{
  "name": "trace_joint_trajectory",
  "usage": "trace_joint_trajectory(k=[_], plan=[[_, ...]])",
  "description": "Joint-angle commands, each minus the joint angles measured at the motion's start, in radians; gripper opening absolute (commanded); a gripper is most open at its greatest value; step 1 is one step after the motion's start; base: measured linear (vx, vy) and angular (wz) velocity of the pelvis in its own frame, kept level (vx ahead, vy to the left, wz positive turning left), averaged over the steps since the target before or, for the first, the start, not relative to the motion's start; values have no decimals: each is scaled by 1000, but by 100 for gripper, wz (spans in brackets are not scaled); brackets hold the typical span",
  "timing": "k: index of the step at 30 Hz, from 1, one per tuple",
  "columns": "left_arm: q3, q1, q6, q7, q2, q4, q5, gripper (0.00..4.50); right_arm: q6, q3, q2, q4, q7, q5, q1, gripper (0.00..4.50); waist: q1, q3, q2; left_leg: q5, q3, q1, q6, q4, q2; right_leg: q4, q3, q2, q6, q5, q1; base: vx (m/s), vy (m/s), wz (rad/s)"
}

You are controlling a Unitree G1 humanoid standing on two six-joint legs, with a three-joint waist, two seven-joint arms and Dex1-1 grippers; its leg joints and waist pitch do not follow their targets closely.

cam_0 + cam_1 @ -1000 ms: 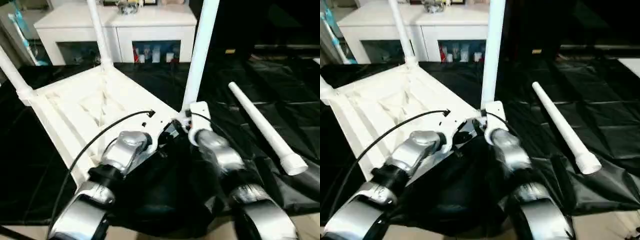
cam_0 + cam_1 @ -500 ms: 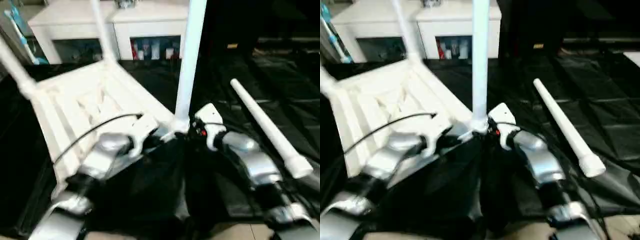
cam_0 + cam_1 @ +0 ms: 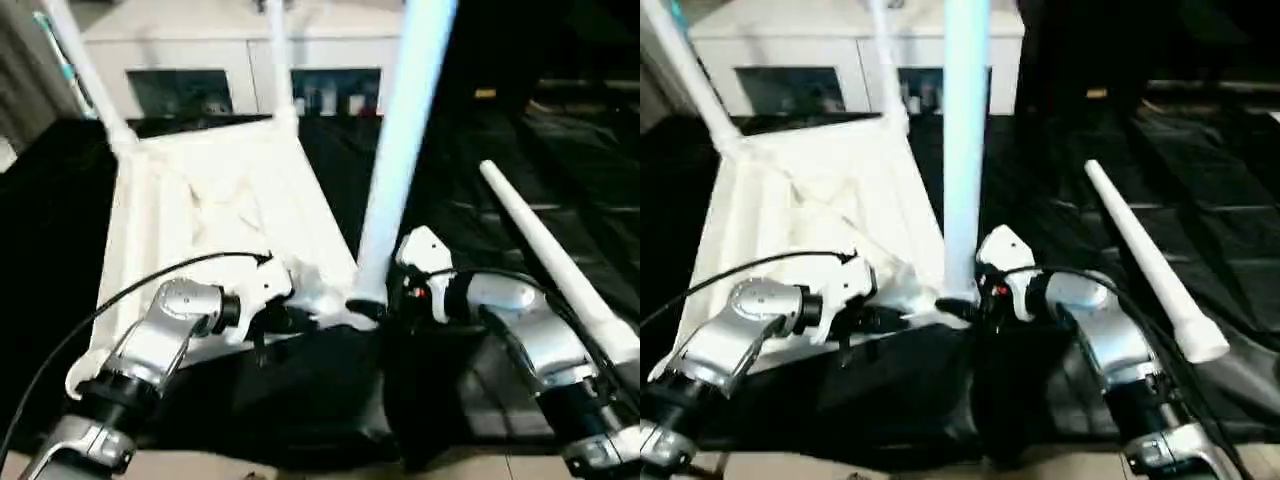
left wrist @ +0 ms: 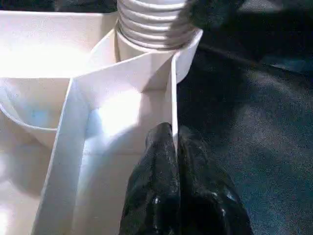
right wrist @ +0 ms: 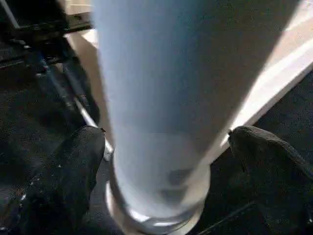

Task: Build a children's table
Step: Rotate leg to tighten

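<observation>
Plastic, hollow, light, slippery: the white ribbed upturned tabletop [image 3: 205, 215]. My left gripper [image 4: 177, 147] pinches its rim beside the corner socket; right gripper [image 5: 164, 161] gapes around the socketed white tapered leg [image 3: 400, 150].

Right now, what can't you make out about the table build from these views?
- Tall white tube leg at the near corner: its upper end is cut off by the head views' top edge.
- Whether that leg is fully seated: the left wrist view shows ribbed threads above the round corner socket.
- Near edge of the white ribbed plastic tabletop: partly hidden behind the silver left arm and its gripper.
- Contents of the white glass-door cabinet: blurred.
</observation>
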Motion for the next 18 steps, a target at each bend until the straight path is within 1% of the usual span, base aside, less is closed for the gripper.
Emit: trace_joint_trajectory(k=[1, 3, 6, 7, 8, 9, 11, 12, 13, 16, 17, 18], plan=[[-14, 1, -3, -28, -5, -31, -21, 0, -14, 0, -5, -9, 23, 13, 3, 446, -2, -61, -10, -66, -8, 5, 93, -59, 39, -51, 48, -63, -260, 61, 60, 0, 0, 0], [-13, 0, -6, -28, -4, -28, -18, 0, -20, 8, -6, 3, 31, 7, 3, 419, -1, -62, -11, -52, -8, 5, 98, -57, 39, -48, 48, -64, -263, 80, 62, 0, 0, 0], [-13, -3, -4, -27, -3, -27, -17, 0, -31, 17, -10, 19, 34, -1, 5, 399, -1, -64, -12, -38, -7, 4, 105, -54, 37, -46, 48, -63, -270, 100, 63, 0, 0, 0], [-14, -4, -3, -27, -4, -27, -18, 0, -32, 13, -8, 27, 34, 1, 4, 399, 0, -63, -11, -38, -8, 3, 108, -53, 37, -45, 47, -63, -270, 102, 63, 0, 0, 0], [-15, -6, -2, -29, -4, -27, -18, 0, -34, 10, -5, 36, 33, 2, 3, 372, 0, -64, -9, -38, -8, 3, 108, -53, 37, -45, 47, -63, -271, 100, 63, 0, 0, 0], [-16, -8, -3, -29, -6, -25, -18, 0, -34, 0, 6, 55, 26, 9, -1, 368, 0, -65, -10, -37, -8, 4, 109, -52, 37, -45, 47, -63, -272, 101, 63, 0, 0, 0], [-16, -8, -1, -29, -7, -24, -19, 0, -34, -3, 12, 63, 24, 12, -3, 364, -1, -64, -11, -39, -7, 4, 109, -52, 37, -45, 47, -62, -276, 98, 63, 0, 0, 0], [-18, -10, -2, -29, -7, -22, -18, 0, -39, -4, 18, 75, 23, 9, -5, 353, 0, -66, -10, -37, -7, 4, 109, -51, 36, -44, 47, -63, -278, 103, 63, 0, 0, 0], [-17, -11, -1, -29, -8, -22, -18, 0, -45, -2, 20, 84, 23, 4, -6, 328, 0, -66, -10, -36, -8, 3, 109, -51, 37, -44, 46, -63, -279, 103, 63, 0, 0, 0], [-18, -14, -2, -32, -8, -19, -18, 0, -52, 2, 20, 95, 18, -2, -10, 318, 0, -66, -10, -31, -8, 5, 111, -50, 37, -42, 45, -61, -279, 107, 63, 0, 0, 0], [-19, -14, -2, -32, -8, -19, -18, 0, -53, 2, 20, 96, 18, -2, -10, 307, 1, -67, -10, -29, -8, 4, 112, -49, 37, -41, 46, -62, -280, 110, 63, 0, 0, 0], [-19, -14, -1, -32, -8, -18, -18, 0, -54, 2, 21, 97, 17, -2, -10, 285, 0, -66, -11, -29, -8, 3, 113, -49, 37, -41, 46, -62, -281, 112, 64, 0, 0, 0]])
